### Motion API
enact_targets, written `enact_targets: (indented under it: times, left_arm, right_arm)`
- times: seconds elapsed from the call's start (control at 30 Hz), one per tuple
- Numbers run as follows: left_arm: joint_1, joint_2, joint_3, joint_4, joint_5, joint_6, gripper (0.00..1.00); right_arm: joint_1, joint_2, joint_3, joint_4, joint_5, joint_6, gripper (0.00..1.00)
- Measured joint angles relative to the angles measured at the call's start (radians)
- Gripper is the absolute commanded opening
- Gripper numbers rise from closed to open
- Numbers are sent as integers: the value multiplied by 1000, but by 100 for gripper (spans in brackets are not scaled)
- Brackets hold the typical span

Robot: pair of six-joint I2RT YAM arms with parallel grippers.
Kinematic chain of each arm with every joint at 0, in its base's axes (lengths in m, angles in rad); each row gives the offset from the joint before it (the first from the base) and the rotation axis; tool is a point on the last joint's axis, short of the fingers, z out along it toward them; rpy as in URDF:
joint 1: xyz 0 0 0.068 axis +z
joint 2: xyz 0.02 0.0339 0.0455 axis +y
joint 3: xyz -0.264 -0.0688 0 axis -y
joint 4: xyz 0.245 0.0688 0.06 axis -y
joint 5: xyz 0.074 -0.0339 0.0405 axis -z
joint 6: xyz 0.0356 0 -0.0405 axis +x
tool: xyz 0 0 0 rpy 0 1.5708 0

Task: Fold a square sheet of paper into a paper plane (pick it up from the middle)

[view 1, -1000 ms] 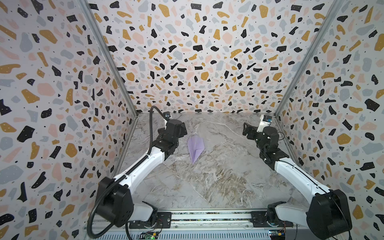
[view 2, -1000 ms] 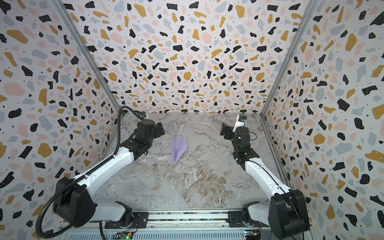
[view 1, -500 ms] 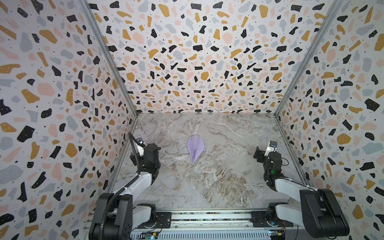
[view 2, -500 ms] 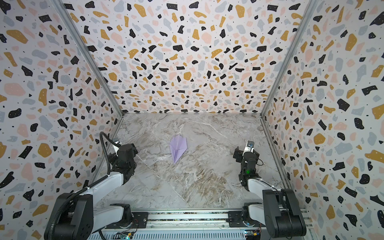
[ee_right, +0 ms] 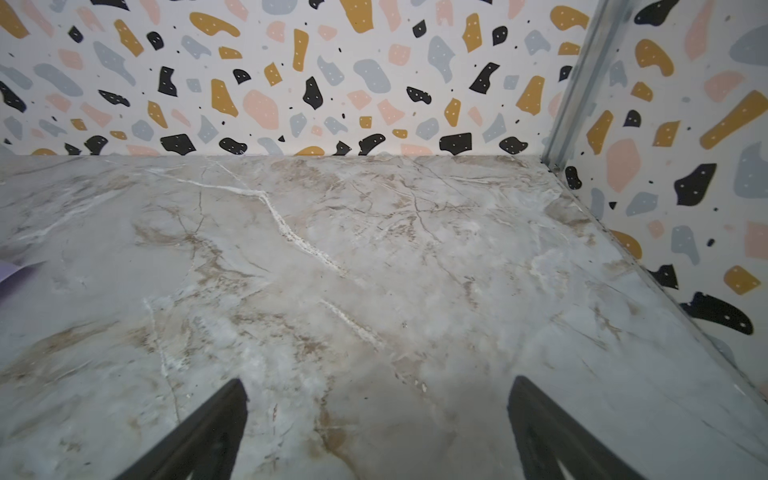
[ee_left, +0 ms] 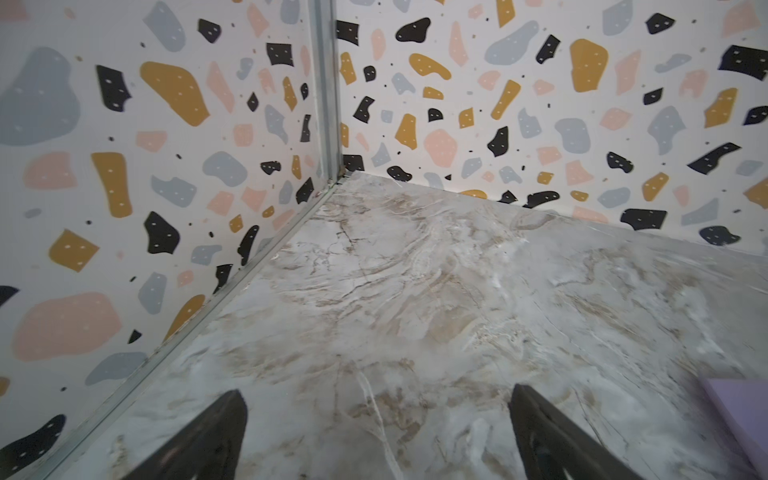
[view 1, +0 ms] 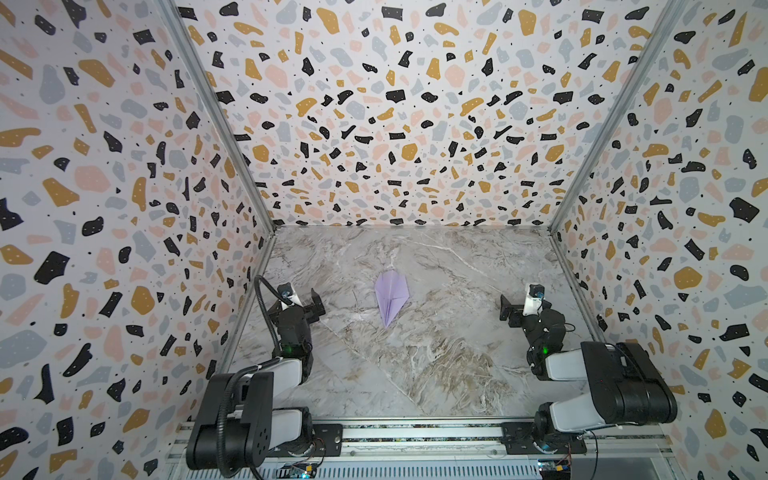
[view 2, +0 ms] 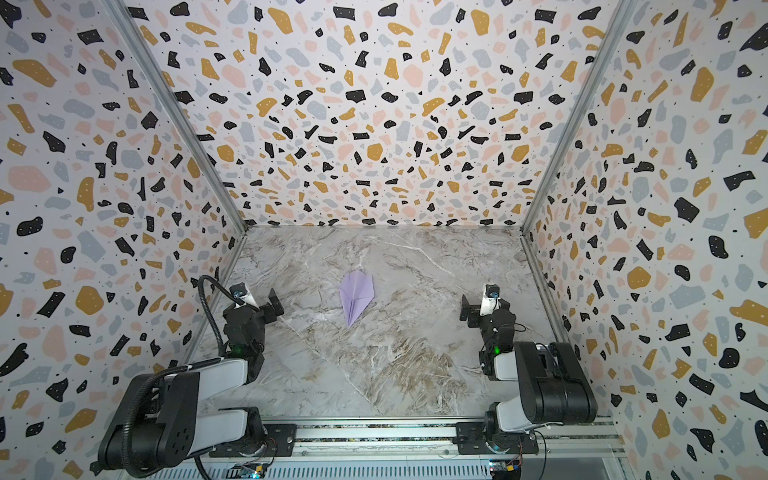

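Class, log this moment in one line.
paper plane: folded, on table | left gripper: jaws open, empty | right gripper: jaws open, empty

On my screens the paper plane [view 1: 391, 296] is a plain pale lilac with no print, a shade darker along its centre crease. The counter [view 1: 436, 374] is marble-patterned: grey-white with tan and brown veins and a few thin white streaks. The walls [view 1: 395, 104] are white terrazzo scattered with black, mustard, salmon-pink and blue-grey blobs and tiny black dots; the dark blobs carry small white specks. The left arm [view 1: 286, 370] and right arm [view 1: 561, 365] are white with black joints. The left hand [ee_left: 376, 411] and right hand [ee_right: 376, 407] are black. The corner posts [view 1: 216, 116] are dull silver
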Motion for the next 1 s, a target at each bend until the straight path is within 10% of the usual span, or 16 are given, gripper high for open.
enact_targets:
  times: [1.0]
  left_arm:
    - [-74,130,-47,183,5,92,100]
  right_arm:
    - [45,34,3,55,1,-48,99]
